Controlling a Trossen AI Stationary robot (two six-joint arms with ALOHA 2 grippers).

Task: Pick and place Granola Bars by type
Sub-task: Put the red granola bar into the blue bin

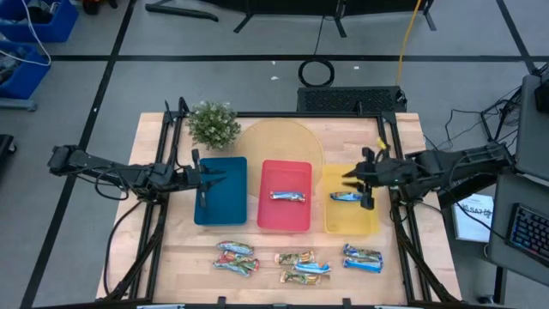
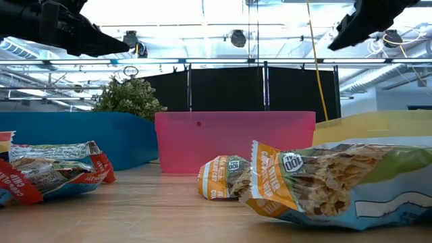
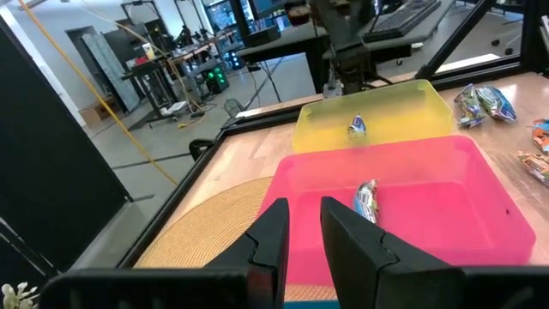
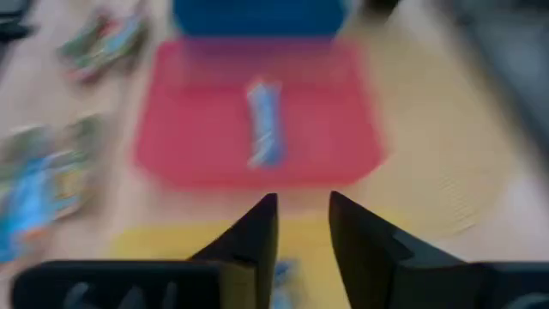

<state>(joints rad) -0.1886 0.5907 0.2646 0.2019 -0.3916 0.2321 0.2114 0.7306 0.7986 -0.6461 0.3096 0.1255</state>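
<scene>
- We see the right end effector (image 1: 367,182) above the yellow tray (image 1: 350,225), with its fingers apart and nothing between them.
- One blue granola bar (image 1: 346,196) lies in the yellow tray, just beside this end effector, with its long axis pointing toward the desk's left and right edges.
- One silvery-white bar (image 1: 289,196) lies in the pink tray (image 1: 285,219), and the blue tray (image 1: 221,190) looks empty to us.
- The left end effector (image 1: 202,178) hangs over the blue tray, also open and empty.
- The other bars wait near the front edge of the desk in three groups: the red-green group (image 1: 237,257) toward the left, a mixed group (image 1: 302,267) in the middle, and the blue pair (image 1: 362,257) toward the right.
- We judge that the blue pair lies straight from the right end effector toward the front edge, so the right arm is the nearer one.
- These two bars lie lengthwise along the front edge, so the fingers should close across their short side.
</scene>
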